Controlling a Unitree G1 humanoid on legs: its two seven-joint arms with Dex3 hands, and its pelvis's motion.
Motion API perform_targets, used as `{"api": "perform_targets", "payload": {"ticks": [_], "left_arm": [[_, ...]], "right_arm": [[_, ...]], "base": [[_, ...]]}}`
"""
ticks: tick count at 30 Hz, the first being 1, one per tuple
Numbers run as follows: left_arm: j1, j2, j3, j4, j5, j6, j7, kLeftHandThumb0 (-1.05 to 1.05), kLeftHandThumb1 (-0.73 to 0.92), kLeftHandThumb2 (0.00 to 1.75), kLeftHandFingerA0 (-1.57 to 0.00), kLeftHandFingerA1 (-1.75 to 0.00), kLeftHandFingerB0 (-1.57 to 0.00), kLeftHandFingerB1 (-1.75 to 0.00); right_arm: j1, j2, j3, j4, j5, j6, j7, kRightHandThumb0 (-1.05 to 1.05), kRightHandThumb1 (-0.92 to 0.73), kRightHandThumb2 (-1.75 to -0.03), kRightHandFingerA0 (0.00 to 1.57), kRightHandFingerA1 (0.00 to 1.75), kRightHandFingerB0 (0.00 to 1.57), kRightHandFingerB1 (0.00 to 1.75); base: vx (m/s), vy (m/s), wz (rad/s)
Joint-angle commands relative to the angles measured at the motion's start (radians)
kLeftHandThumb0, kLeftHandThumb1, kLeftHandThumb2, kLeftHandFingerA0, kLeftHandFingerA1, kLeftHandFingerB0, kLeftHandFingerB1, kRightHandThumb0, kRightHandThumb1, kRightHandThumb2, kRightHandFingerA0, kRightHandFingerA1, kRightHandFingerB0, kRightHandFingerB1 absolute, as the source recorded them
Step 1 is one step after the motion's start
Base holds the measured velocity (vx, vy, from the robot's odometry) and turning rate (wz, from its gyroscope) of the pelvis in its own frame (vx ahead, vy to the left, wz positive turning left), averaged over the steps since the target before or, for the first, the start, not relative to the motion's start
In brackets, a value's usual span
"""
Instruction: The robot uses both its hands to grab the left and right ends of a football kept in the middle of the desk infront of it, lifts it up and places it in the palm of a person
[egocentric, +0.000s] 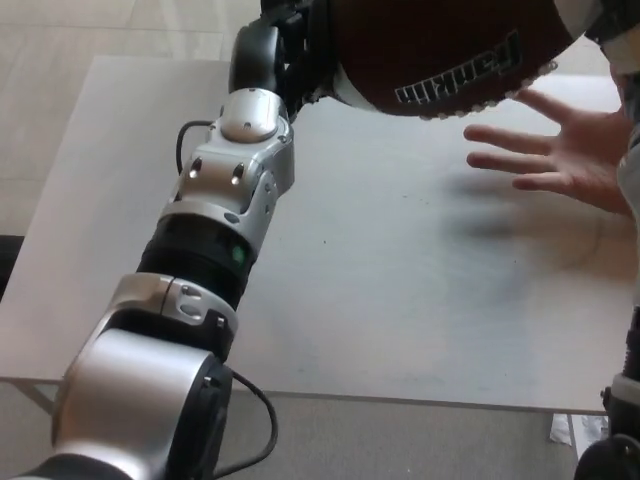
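Observation:
The brown football (440, 45) with white laces is up in the air at the top of the head view, partly cut off by the picture's edge. My left hand (285, 45) is shut on its left end, with the arm stretched far forward over the white desk (400, 290). My right hand (612, 22) shows only as a dark sliver at the top right corner, against the ball's right end. Just below the ball, a person's hand (555, 155) lies open with the palm up and fingers spread, above the desk's right side.
A black post (270, 8) stands behind the desk at the top. Tiled floor lies beyond the desk and grey carpet in front of it. Part of my right arm (628, 400) shows at the right edge.

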Motion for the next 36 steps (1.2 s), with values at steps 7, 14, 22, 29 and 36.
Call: {"api": "perform_targets", "payload": {"ticks": [7, 14, 22, 29, 36], "left_arm": [[-0.292, -0.091, -0.111, 0.249, 0.087, 0.178, -0.222, -0.56, 0.92, 0.67, -0.55, -0.88, -0.52, -0.56], [-0.291, -0.103, -0.184, 0.323, 0.151, 0.155, -0.275, -0.61, 0.87, 0.65, -0.51, -0.76, -0.46, -0.50], [-0.292, -0.123, -0.401, 0.347, 0.275, 0.129, -0.490, -0.44, 0.61, 0.59, -0.63, -1.06, -0.52, -0.53], [-0.301, -0.163, -0.486, 0.355, 0.312, 0.213, -0.440, -0.35, 0.54, 0.56, -0.78, -0.97, -0.34, -0.45], [-0.282, -0.145, -0.544, 0.325, 0.342, 0.201, -0.412, -0.45, 0.52, 0.55, -0.78, -0.96, -0.66, -0.56]], "right_arm": [[-0.242, 0.033, -0.122, 0.292, 0.152, 0.078, 0.001, -0.51, -0.66, -0.60, 1.02, 0.98, 0.57, 0.48], [-0.223, 0.010, -0.130, 0.353, 0.122, 0.047, 0.016, -0.50, -0.69, -0.61, 1.06, 1.05, 0.53, 0.45], [-0.165, -0.005, -0.205, 0.375, 0.116, 0.026, -0.066, -0.45, -0.66, -0.60, 0.79, 0.90, 0.53, 0.50], [-0.106, -0.038, -0.251, 0.430, 0.066, -0.047, -0.112, -0.44, -0.69, -0.61, 0.81, 1.09, 0.60, 0.55], [0.009, -0.108, -0.315, 0.482, 0.033, -0.111, -0.188, -0.47, -0.67, -0.60, 0.85, 0.80, 0.60, 0.48]], "base": [[0.00, 0.000, 0.00], [0.00, 0.000, 0.00], [0.00, 0.000, 0.00], [0.00, 0.000, 0.00], [0.00, 0.000, 0.00]]}}
